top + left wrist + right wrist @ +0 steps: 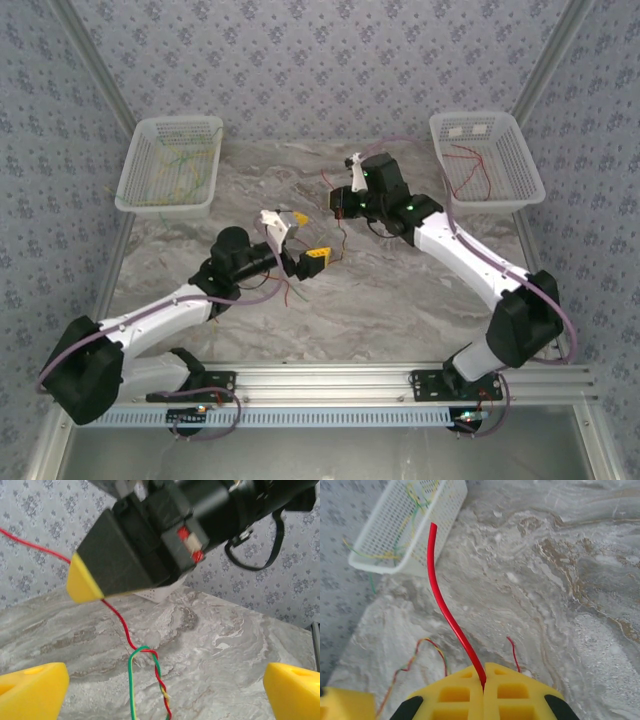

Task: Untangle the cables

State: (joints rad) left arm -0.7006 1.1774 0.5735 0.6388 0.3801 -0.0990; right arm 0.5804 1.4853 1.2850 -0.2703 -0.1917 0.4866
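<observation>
- Yellow-tipped, the right gripper [484,677] has its fingers pressed together on a thin red wire [447,610], which rises from the pinch in a gentle curve.
- From above, that right gripper [344,203] hangs over the middle of the grey marble-patterned table [400,290], with the red wire [341,240] trailing down from it.
- Seen from the left wrist, the red wire [117,617] runs past the right gripper's black finger and down into a twisted bundle of red, green and yellow wires [161,685] over the marble.
- The left gripper [160,690] stands spread wide, its yellow pads [30,690] at either side of the bundle and touching none of it.
- In the overhead view the left gripper [305,238] is near the right one, with loose wire ends [292,290] just below it.
- A white plastic mesh basket [135,190] at the far left holds yellow and green wires [180,170].
- A second white mesh basket [530,170] at the far right holds red wires [475,165].
</observation>
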